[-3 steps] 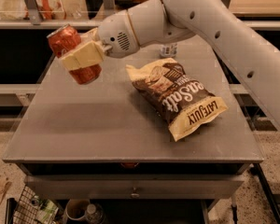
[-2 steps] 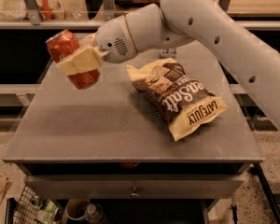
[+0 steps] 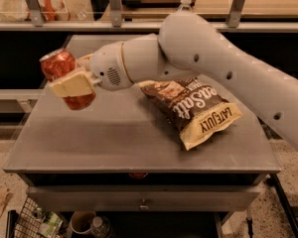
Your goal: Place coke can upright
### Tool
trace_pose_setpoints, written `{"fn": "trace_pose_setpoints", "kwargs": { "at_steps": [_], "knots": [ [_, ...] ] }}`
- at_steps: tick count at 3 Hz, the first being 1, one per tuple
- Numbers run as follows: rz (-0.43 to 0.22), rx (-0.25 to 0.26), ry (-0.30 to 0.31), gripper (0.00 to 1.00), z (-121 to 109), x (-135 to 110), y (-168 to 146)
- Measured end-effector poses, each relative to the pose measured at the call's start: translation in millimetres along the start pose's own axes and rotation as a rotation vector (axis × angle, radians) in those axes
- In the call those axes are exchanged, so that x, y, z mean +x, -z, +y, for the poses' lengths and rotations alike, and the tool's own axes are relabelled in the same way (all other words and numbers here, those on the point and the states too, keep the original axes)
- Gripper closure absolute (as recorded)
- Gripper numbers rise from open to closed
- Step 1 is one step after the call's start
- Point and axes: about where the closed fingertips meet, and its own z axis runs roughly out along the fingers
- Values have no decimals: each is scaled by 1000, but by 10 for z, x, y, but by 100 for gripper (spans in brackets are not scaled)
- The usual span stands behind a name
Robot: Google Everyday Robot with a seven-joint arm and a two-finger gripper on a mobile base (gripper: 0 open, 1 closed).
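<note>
Whereas a second ago the can hung higher, it now sits lower and a touch further left, above the left edge of the table and clear of the surface. It is tilted, silver top leaning up and to the left and base pointing down toward the right, much the same lean as before. The gripper is clamped on the can across its middle, one cream finger lying over its near side and the other behind. I read the drop as the start of the descent to set it down. The carry looks done, but the tilt has not been taken out, so the wrist needs to roll the can vertical before its base meets the table, or it may land on an edge and tip over. It also hangs close to the table's left border, so a spot a little further right would be safer. Further right, the arm reaches in from the right across the far half of the table. Beneath it, right of centre, a bag of chips lies flat, well apart from the can and not in its way. A bottle shows only its cap beyond the arm, at the far side.
</note>
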Motion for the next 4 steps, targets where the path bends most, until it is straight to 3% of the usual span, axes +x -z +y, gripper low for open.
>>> {"fn": "trace_pose_setpoints", "kwargs": {
  "at_steps": [2,4],
  "knots": [
    [-61,178,-1,100,76,360,-178],
    [-130,310,41,100,115,578,-238]
  ]
}}
